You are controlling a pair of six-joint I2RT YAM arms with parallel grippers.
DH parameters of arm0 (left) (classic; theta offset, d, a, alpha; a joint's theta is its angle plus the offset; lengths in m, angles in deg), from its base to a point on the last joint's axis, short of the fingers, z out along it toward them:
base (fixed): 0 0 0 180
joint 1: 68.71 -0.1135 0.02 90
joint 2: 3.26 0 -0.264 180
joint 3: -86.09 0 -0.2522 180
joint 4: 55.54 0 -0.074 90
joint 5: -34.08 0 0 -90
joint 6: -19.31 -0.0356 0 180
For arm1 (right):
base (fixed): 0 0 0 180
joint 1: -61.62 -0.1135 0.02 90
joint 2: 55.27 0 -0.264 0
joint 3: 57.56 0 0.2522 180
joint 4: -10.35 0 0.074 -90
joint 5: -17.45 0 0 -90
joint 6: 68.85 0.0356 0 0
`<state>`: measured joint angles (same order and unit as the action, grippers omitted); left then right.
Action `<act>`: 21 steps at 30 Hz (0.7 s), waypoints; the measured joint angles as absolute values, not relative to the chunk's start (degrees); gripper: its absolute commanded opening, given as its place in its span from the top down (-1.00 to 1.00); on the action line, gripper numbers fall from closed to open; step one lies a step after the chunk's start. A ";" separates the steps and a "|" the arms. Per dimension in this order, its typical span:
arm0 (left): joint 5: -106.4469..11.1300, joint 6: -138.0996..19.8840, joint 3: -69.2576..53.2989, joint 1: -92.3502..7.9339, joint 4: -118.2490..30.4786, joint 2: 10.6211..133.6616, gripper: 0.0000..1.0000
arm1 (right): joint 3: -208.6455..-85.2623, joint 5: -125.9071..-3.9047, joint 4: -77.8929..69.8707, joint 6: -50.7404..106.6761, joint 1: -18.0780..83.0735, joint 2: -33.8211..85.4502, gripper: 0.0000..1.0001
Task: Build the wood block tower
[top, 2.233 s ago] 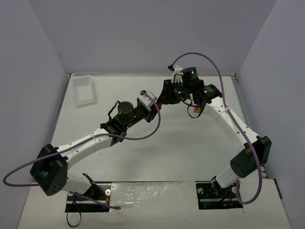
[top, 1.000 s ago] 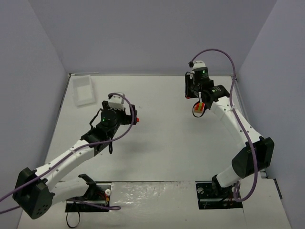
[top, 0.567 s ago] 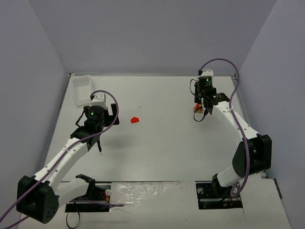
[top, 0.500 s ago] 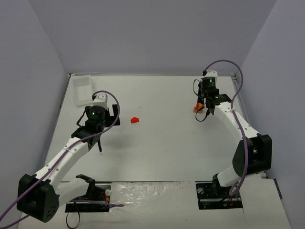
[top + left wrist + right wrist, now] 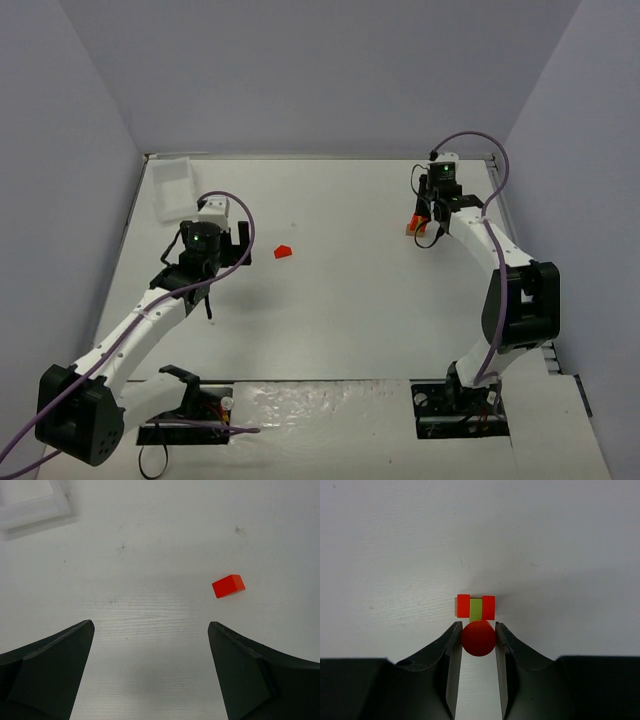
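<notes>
One loose red block (image 5: 228, 586), outside right-wrist view

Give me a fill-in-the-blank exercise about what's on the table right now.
The round red piece is gripped by the ____ jaws.
The left jaws stand ____, holding nothing.
The yellow-green stick sits between ____ small red blocks.
The white tray lies in the far ____ corner of the table.
Missing words: right, open, two, left.
</notes>
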<state>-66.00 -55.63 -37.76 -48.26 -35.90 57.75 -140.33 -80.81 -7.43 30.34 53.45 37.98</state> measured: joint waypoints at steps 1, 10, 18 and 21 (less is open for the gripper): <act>-66.01 -56.06 -37.76 -48.26 -35.87 57.75 -0.94 | -140.33 -80.40 -7.44 30.34 53.56 38.48 1.00; -66.01 -57.44 -37.76 -48.26 -36.46 57.82 -0.94 | -141.01 -79.07 -7.36 30.30 53.77 40.69 1.00; -65.92 -58.03 -37.76 -48.26 -37.38 58.17 -0.94 | -141.66 -79.01 -7.14 30.32 53.83 41.05 1.00; -65.83 -58.11 -37.76 -48.26 -37.38 58.39 -0.94 | -142.00 -78.90 -7.04 30.32 54.03 41.09 1.00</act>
